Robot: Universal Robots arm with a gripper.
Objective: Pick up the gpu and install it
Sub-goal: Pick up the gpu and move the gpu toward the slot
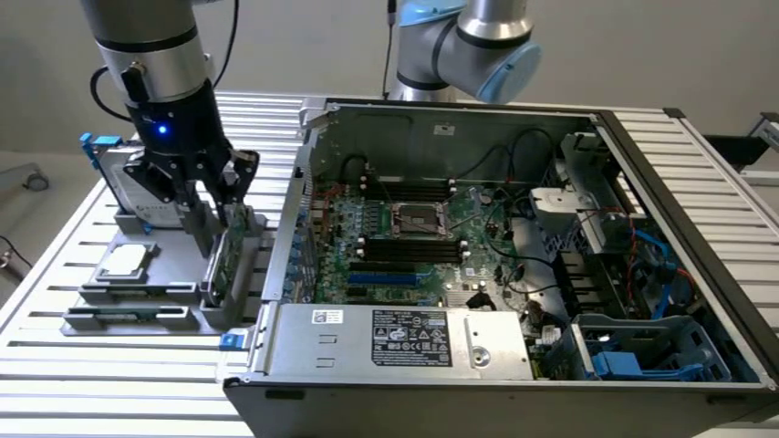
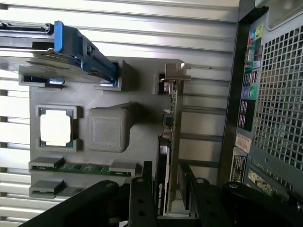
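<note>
The gripper (image 1: 217, 217) (image 2: 170, 201) stood open, its two black fingers (image 2: 142, 203) straddling the gpu (image 1: 229, 254) (image 2: 172, 124), one on each face, with narrow gaps on both sides and no grip on it. The gpu stood on edge in a slot of the grey holder (image 1: 146, 294) (image 2: 142, 94), at the exterior view's left, outside the case (image 1: 681, 196). It was a thin, short card: a green board on one face, a black rounded cover (image 2: 162, 182) on the other, and a silver bracket (image 2: 173, 71) at the end away from the fingers. In the same holder lay a processor (image 1: 126, 262) (image 2: 55, 129) and memory sticks (image 1: 128, 317) (image 2: 85, 168), with a hard drive (image 1: 122, 178) (image 2: 71, 52) in a blue frame upright at its far end. The holder sat on a slatted table (image 1: 73, 374), just beside the opened case, whose motherboard (image 1: 402, 237) lay exposed.
</note>
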